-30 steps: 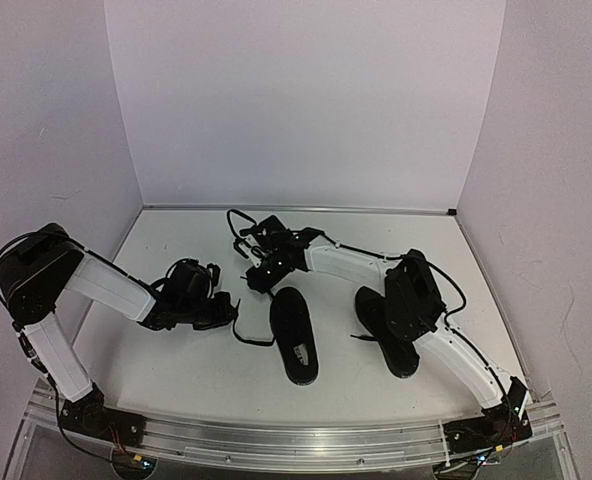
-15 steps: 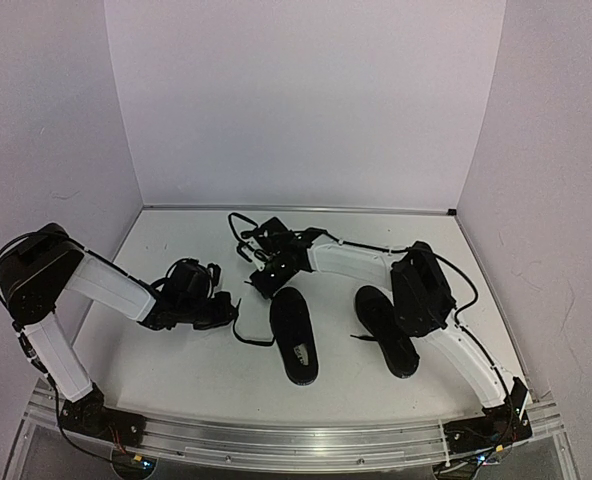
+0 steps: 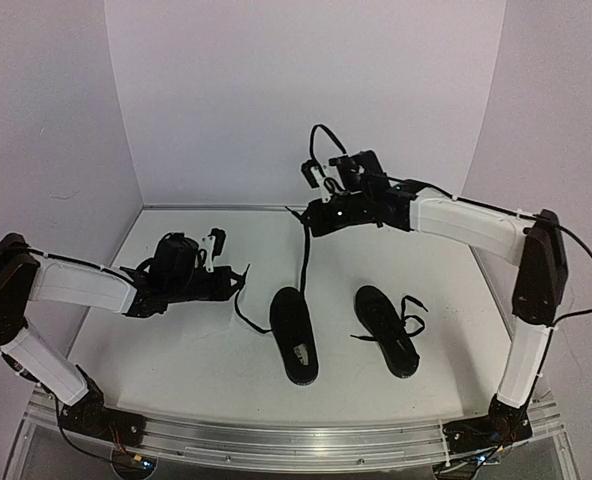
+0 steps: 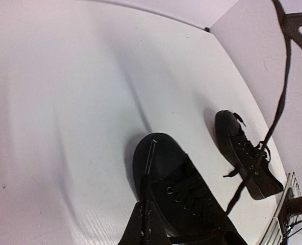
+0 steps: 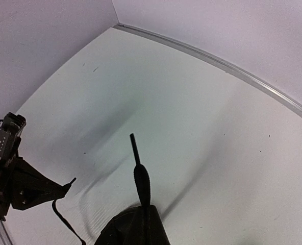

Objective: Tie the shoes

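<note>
Near the middle of the table [image 3: 176, 370], a little toward its near edge, the shoes sit side by side with toes toward the back edge. The labelled shoe [image 3: 294, 335] is on the left and the second shoe [image 3: 386, 330] is near it on the right, not touching. The left gripper [image 3: 234, 284] is down low, just left of the labelled shoe's toe, clenched on one lace end [image 3: 244, 312] that sags in a loose curve back to the shoe. Up high over the back half of the table, the right gripper [image 3: 309, 214] is clamped tight on the other lace end [image 3: 305, 255], which runs nearly straight down to the same shoe. This looks like the draw-out before crossing the ends, so the knot is not yet started. To do it well, the pull wants to be even and low on both sides. The shoe looks light and nothing pins it, so a steep upward tug from the right could lift its toe or drag it. Bringing that hand down and across toward the left one should form the cross cleanly. Watch the second shoe's loose laces [image 3: 408, 305] sprawled to the right, close enough to snag. From the left wrist view, the raised strand passes right in front of that second shoe. Walls close in on the back and side edges, leaving little room to swing.
</note>
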